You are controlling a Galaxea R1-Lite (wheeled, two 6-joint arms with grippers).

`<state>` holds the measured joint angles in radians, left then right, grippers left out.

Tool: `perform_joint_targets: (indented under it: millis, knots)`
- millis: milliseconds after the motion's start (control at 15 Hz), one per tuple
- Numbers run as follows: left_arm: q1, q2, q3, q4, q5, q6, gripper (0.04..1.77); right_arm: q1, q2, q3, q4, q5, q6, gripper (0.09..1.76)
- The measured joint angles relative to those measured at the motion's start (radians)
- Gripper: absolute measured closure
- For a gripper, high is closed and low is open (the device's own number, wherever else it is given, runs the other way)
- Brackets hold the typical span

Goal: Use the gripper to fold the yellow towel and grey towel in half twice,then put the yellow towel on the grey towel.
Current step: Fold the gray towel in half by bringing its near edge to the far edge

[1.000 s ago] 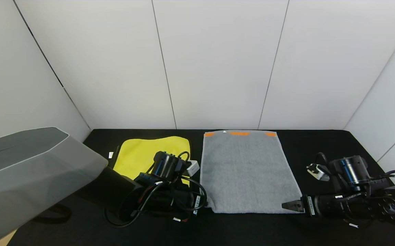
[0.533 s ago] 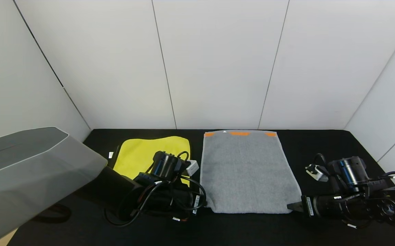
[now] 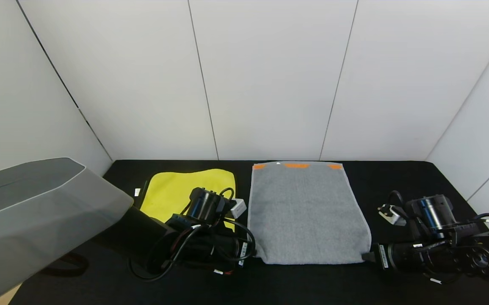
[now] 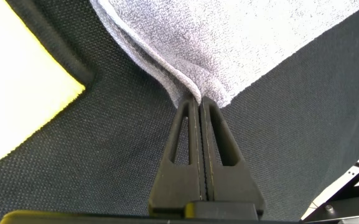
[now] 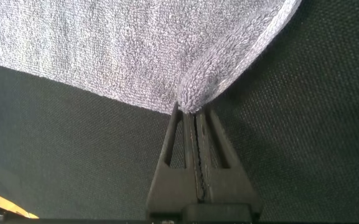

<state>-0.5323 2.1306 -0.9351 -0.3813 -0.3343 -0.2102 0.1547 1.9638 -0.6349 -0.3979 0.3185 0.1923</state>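
Both grippers clenched on grey towel (image 3: 308, 212) near corners: left gripper (image 4: 197, 102), right gripper (image 5: 191, 112); yellow towel (image 3: 176, 190) partly hidden, probably unfolded.

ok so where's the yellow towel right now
In the head view the yellow towel lies flat at the table's far left, just left of the grey towel, its near edge hidden behind the left arm.

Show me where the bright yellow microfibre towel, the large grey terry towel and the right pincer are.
bright yellow microfibre towel (image 3: 172, 190): head view, its open middle.
large grey terry towel (image 3: 308, 212): head view, its centre.
right pincer (image 5: 195, 121): right wrist view, tips shut on the grey towel's corner.
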Motion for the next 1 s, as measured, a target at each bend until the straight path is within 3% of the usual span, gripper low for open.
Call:
perform_joint_targets:
  millis: [333, 733, 1000]
  knots:
    - [-0.002, -0.016, 0.009, 0.002, 0.006, -0.021, 1.70, -0.001, -0.038, 0.020, 0.002, 0.002, 0.000, 1.74]
    - [-0.024, -0.124, 0.067, 0.008, 0.017, -0.034, 1.70, 0.015, -0.197, 0.096, 0.009, 0.001, 0.005, 1.74]
    - [-0.068, -0.239, 0.159, 0.009, 0.073, -0.048, 1.70, 0.035, -0.348, 0.182, 0.017, 0.000, 0.008, 1.74]
